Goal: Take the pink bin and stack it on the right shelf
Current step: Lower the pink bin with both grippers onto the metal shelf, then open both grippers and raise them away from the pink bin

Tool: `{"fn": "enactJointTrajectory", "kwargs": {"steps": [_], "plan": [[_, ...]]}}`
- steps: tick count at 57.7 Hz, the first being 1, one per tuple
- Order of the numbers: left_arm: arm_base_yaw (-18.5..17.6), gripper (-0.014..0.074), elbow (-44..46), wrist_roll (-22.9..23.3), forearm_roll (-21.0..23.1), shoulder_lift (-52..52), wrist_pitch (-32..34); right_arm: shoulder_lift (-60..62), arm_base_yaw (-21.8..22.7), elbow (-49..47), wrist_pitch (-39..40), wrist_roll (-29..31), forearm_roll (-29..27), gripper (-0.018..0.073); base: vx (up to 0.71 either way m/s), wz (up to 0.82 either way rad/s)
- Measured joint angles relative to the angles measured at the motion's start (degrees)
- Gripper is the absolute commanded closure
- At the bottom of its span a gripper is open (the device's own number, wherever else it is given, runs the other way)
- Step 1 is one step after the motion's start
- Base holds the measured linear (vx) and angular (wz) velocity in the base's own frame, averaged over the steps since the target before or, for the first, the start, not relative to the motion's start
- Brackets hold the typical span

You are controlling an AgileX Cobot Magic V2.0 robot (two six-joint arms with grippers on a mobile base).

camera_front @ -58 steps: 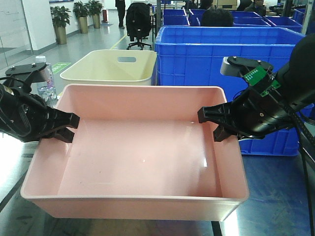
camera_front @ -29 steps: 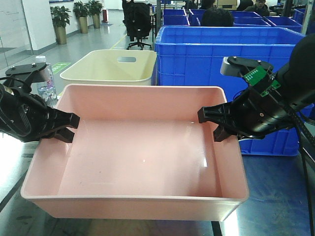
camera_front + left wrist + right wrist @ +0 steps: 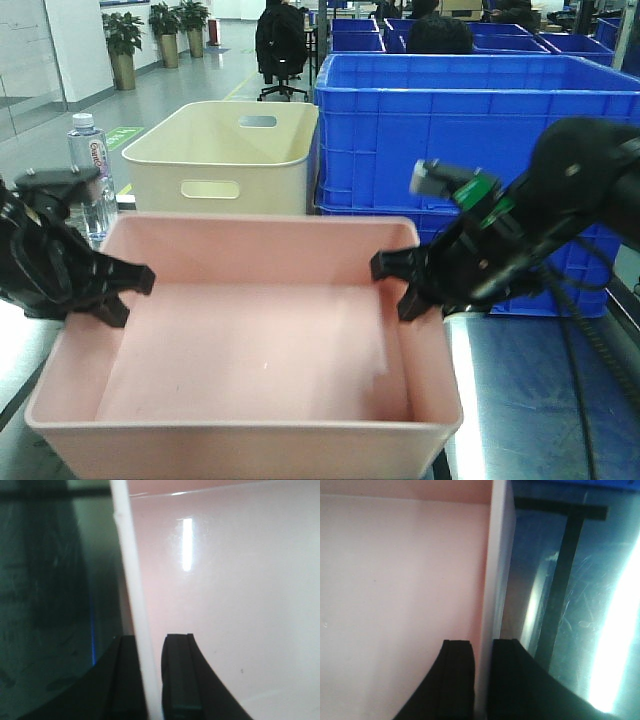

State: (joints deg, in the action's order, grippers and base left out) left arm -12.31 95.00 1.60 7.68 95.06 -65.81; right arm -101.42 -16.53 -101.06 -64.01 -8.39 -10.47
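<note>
Pink bin (image 3: 250,350) sits lower and leftward versus half a second ago, left end effector (image 3: 128,292) and right end effector (image 3: 398,285) both clamped on its walls; transport apparently under way

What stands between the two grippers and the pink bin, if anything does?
Nothing visible does. The left gripper has one finger on each side of the left wall of the pink bin. The right gripper straddles the right wall in the same way, with its fingers close against the plastic.
</note>
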Motion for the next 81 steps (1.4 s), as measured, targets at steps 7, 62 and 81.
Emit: {"fn": "enactJointTrajectory", "kwargs": {"steps": [7, 62, 81], "plan": [[0.0, 0.0594, 0.0, 0.21, -1.02, 3.34, -0.23, -3.78, -0.16, 0.05, -0.92, -0.55, -0.36, 0.0567, 0.0, 0.0], [-0.07, -0.0032, 0.0, 1.66, -2.12, 7.04, 1.23, -6.48, -0.16, -1.03, -0.17, -0.35, -1.07, 0.0031, 0.0, 0.0], [-0.07, 0.0182, -2.2, -0.91, -3.35, -14.16, 13.85, 9.43, -0.16, 0.44, 5.54, -0.24, 7.52, 0.012, 0.0, 0.0]]}}
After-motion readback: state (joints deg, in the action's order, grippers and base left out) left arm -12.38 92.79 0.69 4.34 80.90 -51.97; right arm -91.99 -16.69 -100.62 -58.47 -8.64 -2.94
